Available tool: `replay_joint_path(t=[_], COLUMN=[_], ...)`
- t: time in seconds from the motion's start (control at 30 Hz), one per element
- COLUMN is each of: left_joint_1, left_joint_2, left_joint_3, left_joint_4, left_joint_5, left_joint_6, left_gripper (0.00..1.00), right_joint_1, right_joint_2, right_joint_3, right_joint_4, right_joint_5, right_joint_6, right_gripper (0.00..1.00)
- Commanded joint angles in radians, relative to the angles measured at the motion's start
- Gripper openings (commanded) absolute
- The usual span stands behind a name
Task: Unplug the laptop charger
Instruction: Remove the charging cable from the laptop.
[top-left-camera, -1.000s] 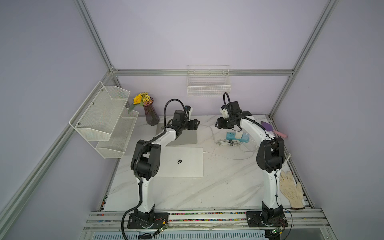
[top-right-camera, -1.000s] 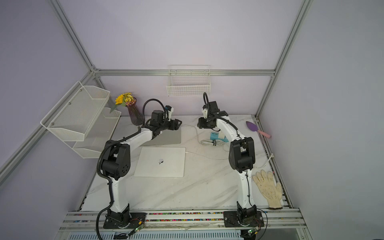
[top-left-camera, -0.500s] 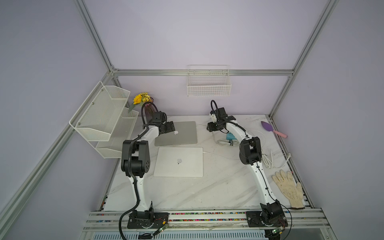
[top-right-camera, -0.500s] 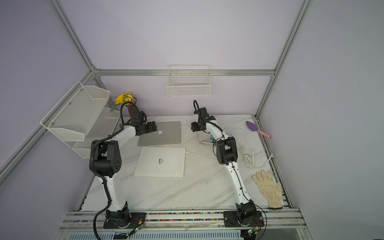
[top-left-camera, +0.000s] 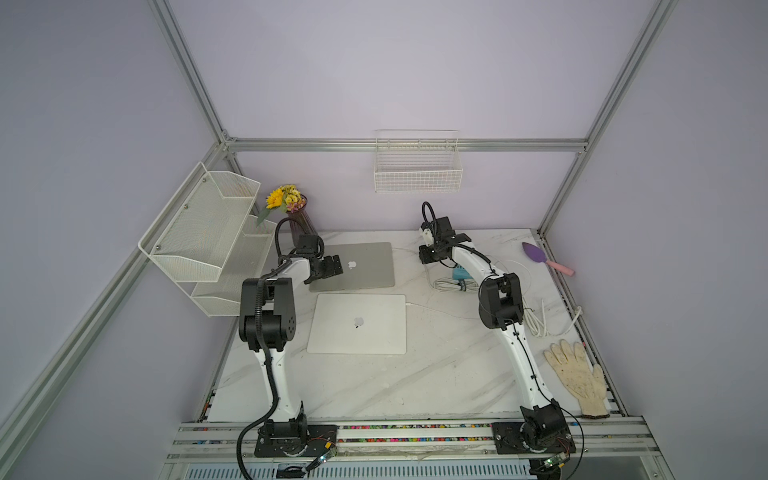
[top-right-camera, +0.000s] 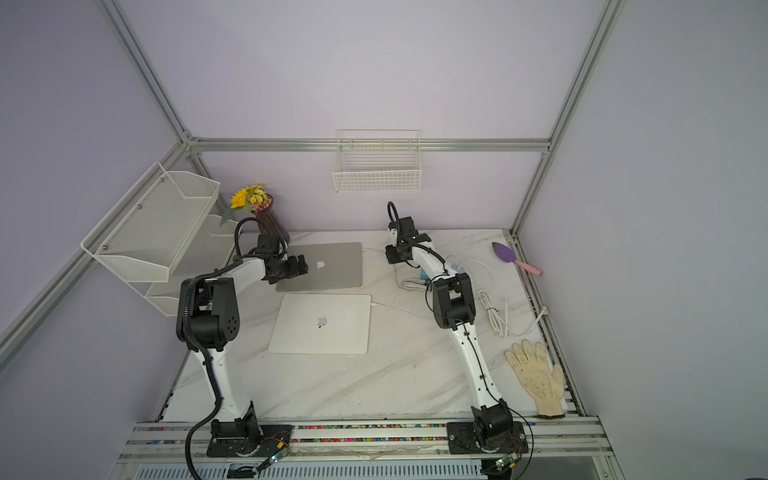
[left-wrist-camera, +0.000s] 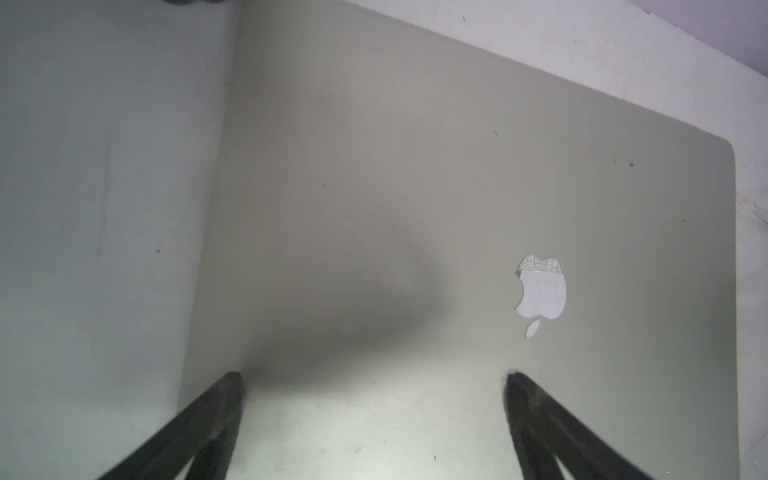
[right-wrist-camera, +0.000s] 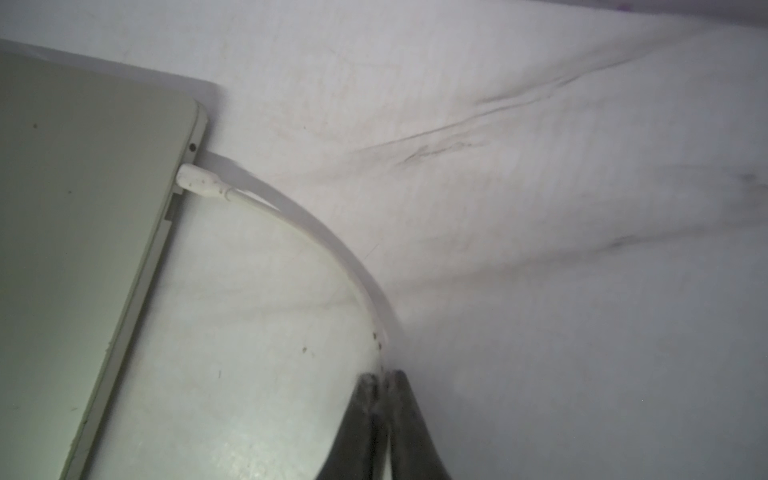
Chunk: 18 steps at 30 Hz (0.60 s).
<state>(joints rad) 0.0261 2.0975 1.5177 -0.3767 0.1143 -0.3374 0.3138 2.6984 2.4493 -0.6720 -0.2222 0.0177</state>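
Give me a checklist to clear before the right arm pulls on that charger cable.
1. Right gripper shut on the charger cable: ok.
2. Plug seated in the grey laptop: ok, not yet out.
3. Grip on the plug body itself: not ok; it pinches the cable further along.
4. Cable between plug and grip slack: ok, it curves.
5. Left gripper open over the grey laptop: ok.
6. Left fingertips bracing the laptop: cannot tell.
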Motion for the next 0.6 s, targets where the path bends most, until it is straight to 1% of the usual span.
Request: replay_joint_path(t=[0.0, 0.13, 0.23, 0.37, 0.47, 0.57], left_joint_1=[0.004, 0.005, 0.006, 0.003, 0.002, -0.005], left_joint_2=[0.047, 0.050, 0.049, 0.044, 0.051, 0.050], left_joint_3=[0.042, 0.044, 0.055, 0.085, 0.137, 0.164], left_joint_4=[-0.073, -0.080, -0.081, -0.086, -0.147, -0.188], left_joint_5=[0.054, 0.033, 0.037, 0.057, 0.015, 0.011], left_joint_6=[0.017, 0.020, 0.034, 0.053, 0.054, 0.070], left_gripper=[0.98, 0.99, 0.99, 0.98, 0.99, 1.00], right_joint_1=[0.006, 0.006, 0.006, 0.013, 0.018, 0.030], right_joint_2=[-0.020, -0.147, -0.211, -0.279, -0.333, -0.394], right_joint_3=[-0.087, -0.256, -0.329, -0.412, -0.483, -0.569], right_joint_4=[-0.028, 0.071, 0.079, 0.062, 0.057, 0.082], right_joint_5=[-0.006, -0.061, -0.121, -0.195, -0.241, -0.281], right_joint_6=[-0.003, 0.015, 0.006, -0.032, -0.072, -0.114], right_gripper=[0.00, 0.00, 0.00, 0.00, 0.00, 0.00])
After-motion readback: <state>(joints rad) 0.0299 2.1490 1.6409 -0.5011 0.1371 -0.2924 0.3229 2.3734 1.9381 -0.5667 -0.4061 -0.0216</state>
